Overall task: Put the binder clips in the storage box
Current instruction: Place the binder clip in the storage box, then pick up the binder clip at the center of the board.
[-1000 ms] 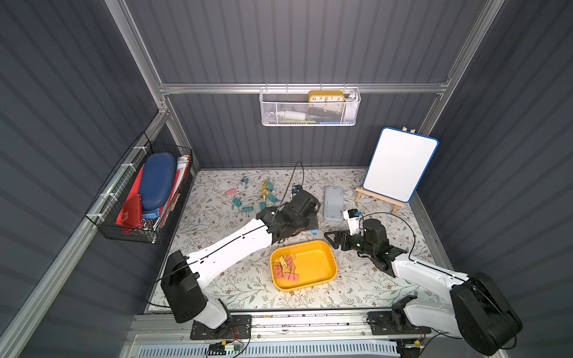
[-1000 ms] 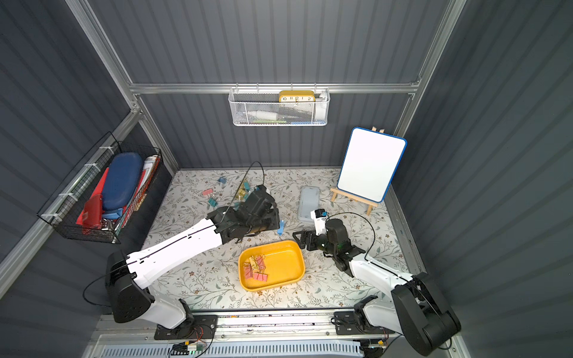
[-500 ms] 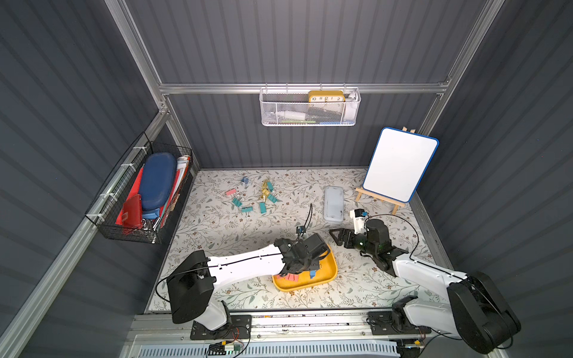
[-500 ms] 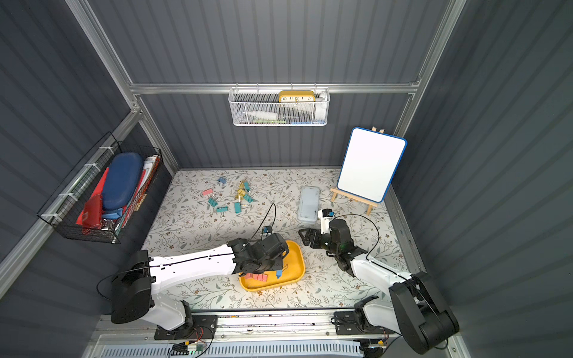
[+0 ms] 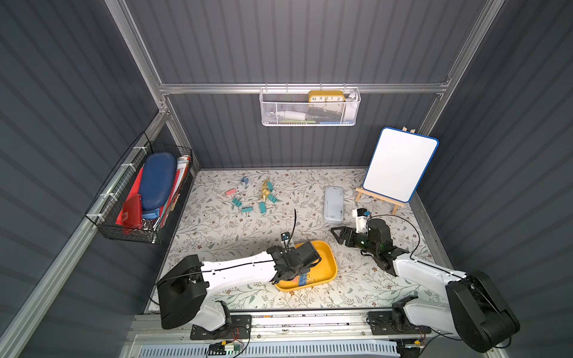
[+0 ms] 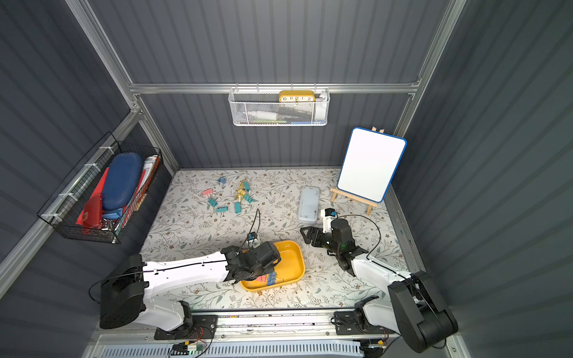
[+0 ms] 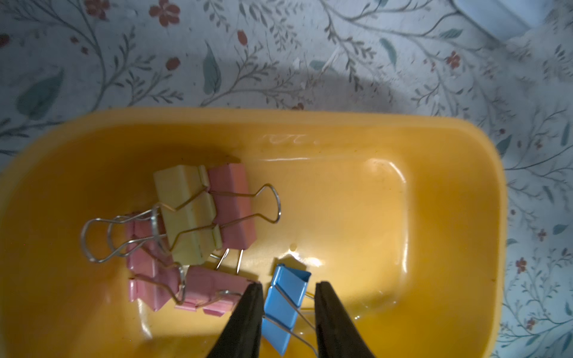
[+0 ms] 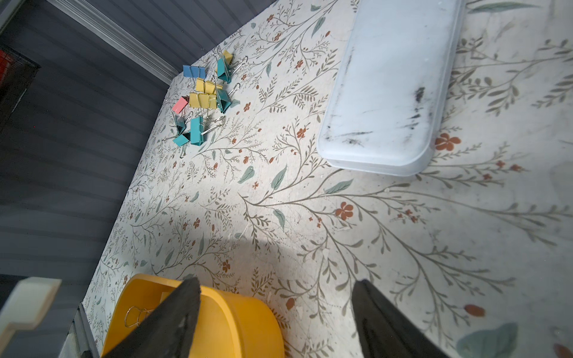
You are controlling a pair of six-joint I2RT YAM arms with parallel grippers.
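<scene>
The left hand (image 7: 289,284) is down inside the shallow yellow plastic tray (image 7: 434,217). Its fingers are only a little apart, with a blue binder clip (image 7: 285,303) sitting between them. One finger touches the clip and there's a sliver of gap on the other side, so it isn't pinched. The clip looks to be resting on the tray floor, just beside a small pile of pink and pale yellow binder clips (image 7: 186,210).

The right hand (image 8: 277,281) is spread wide with nothing in it, low over the floral worktop (image 8: 310,217) just beside the tray. A loose bunch of teal, yellow, blue and pink clips (image 5: 260,198) lies near the back of the worktop, well apart from the tray. A translucent white plastic lid (image 5: 333,204) lies off to one side.
</scene>
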